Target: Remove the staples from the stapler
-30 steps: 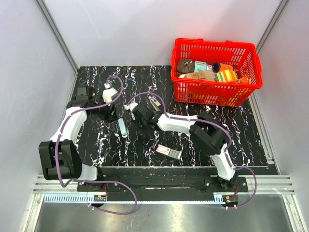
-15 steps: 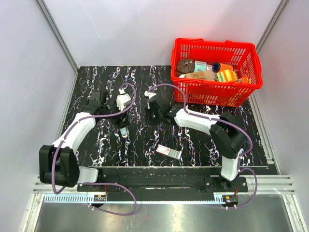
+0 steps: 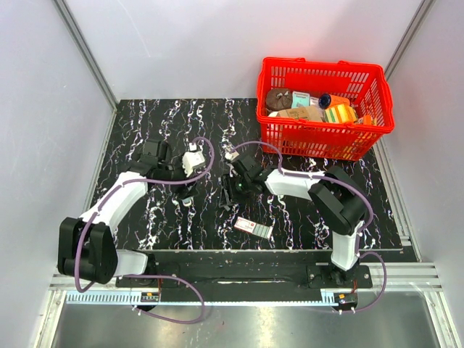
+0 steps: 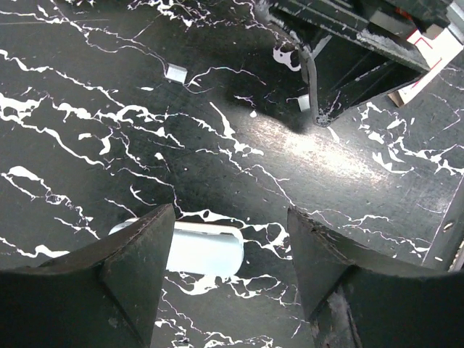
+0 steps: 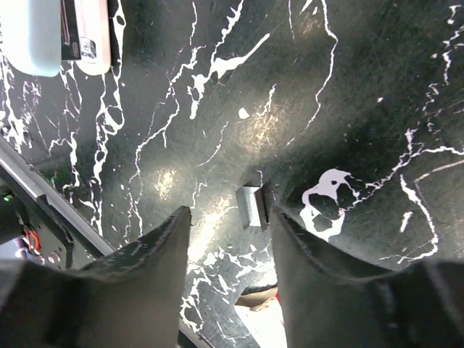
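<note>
A small silvery block of staples (image 5: 252, 205) lies on the black marbled mat, just inside the right-hand finger of my right gripper (image 5: 230, 212), which is open and low over the mat. The left wrist view shows this block (image 4: 303, 103) beside those dark fingers (image 4: 319, 109). A second staple block (image 4: 176, 71) lies further left. My left gripper (image 4: 230, 210) is open, empty, above the end of a pale blue-white stapler (image 4: 199, 248). From above, the two grippers (image 3: 187, 194) (image 3: 230, 194) sit mid-mat, a short way apart. The stapler is mostly hidden from above.
A red basket (image 3: 362, 141) full of packages stands at the back right. A flat pink-and-white box (image 3: 254, 227) lies on the mat near the front, just right of my right gripper. The pale stapler (image 5: 29, 32) also shows in the right wrist view.
My right gripper has gone from shut to open and come down nearer the front. My left gripper has moved right and forward over the pale stapler.
</note>
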Tool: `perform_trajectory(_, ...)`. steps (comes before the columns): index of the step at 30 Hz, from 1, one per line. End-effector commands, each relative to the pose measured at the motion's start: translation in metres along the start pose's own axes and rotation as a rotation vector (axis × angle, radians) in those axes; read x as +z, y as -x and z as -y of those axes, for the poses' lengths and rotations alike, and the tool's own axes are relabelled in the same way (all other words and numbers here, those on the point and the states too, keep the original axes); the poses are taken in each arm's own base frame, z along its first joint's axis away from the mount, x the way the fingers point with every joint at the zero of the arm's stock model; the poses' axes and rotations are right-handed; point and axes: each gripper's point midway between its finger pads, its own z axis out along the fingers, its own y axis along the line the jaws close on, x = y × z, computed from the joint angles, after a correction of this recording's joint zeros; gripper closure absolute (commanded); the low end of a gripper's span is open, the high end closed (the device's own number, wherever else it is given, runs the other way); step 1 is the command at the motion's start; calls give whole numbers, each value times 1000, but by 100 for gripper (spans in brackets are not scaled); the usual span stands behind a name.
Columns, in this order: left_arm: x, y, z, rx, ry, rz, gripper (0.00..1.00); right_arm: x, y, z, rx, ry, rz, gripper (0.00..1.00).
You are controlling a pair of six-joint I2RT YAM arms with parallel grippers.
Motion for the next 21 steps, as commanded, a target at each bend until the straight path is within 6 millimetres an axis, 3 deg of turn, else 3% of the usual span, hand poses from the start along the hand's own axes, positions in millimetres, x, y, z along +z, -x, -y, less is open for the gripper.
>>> perform_trajectory(1,5,6,-1,126,17,-8,32,-7,13,3,-31,-17,26,41)
perform_trajectory(6,21,5,5,191,-12,-50,32,-28,25,5,-75,-63,84,37)
perform_trajectory(10,41,6,14,304,-39,-74,32,-66,37,-12,-134,-24,191,40)
perform_trajectory(13,59,7,22,434,-76,-99,32,-107,41,-29,-181,30,282,43)
perform_trajectory(17,85,9,28,560,-125,-123,32,-149,39,-19,-145,-15,395,48)
perform_trajectory(21,110,12,30,659,-148,-147,32,-167,26,-4,-98,-41,413,49)
